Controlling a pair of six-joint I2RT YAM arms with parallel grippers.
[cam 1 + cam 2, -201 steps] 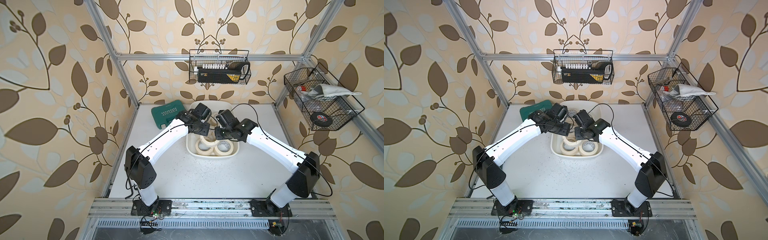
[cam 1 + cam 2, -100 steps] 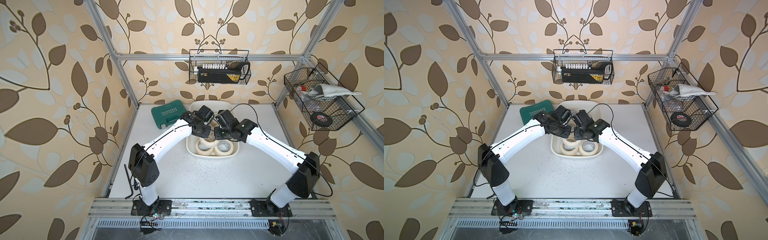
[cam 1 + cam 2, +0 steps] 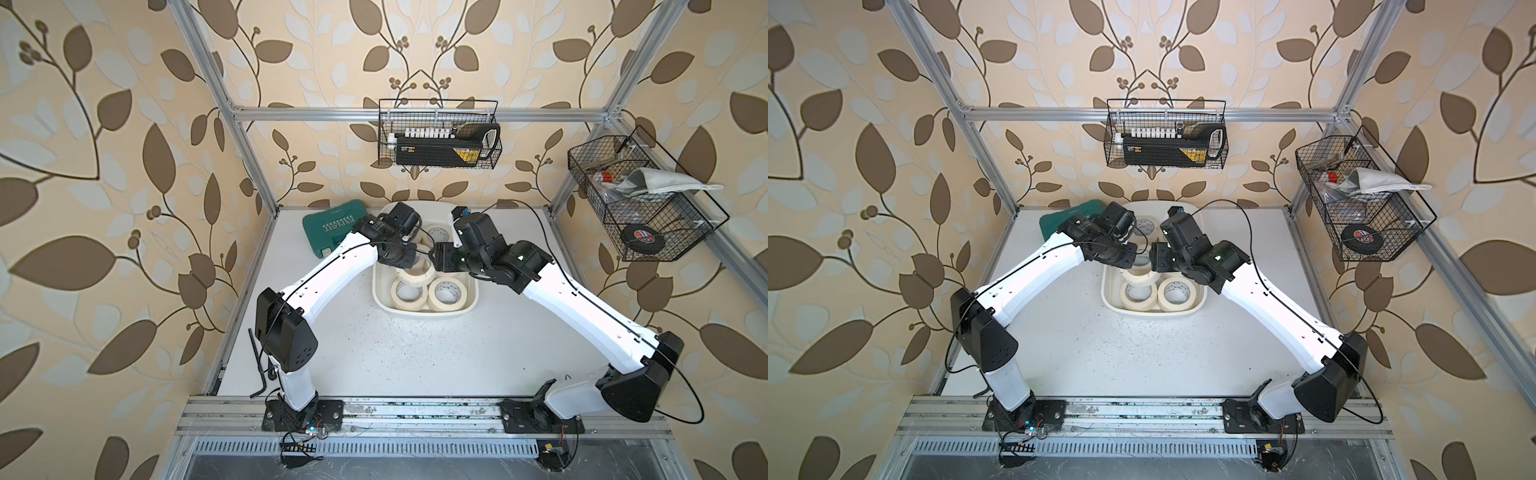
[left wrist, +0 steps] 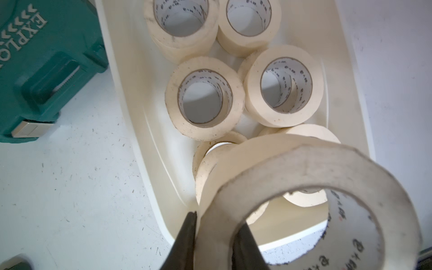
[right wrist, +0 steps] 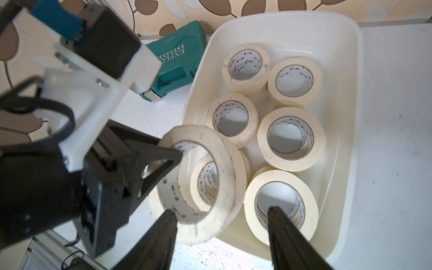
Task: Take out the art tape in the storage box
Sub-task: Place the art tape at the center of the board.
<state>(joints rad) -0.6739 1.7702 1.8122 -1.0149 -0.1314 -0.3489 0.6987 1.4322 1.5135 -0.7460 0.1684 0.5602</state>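
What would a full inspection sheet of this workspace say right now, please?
Surface: white table, speckled with dark flecks.
Job's things: storage box holds art tape rolls, some stacked; one raised roll is tilted over the box's edge.
Clutter: teal tool case beside the box; black L-shaped key at the table's edge.
Grippers: left gripper shut on the raised roll's wall; right gripper open, holding nothing.
Cables: black cable arches off the right arm.
Surroundings: back wire basket; side wire basket with a black tape roll.

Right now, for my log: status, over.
Left hand shut on cream masking-tape roll, over white plastic tub. Right hand open, close beside it. Nothing else blocking.
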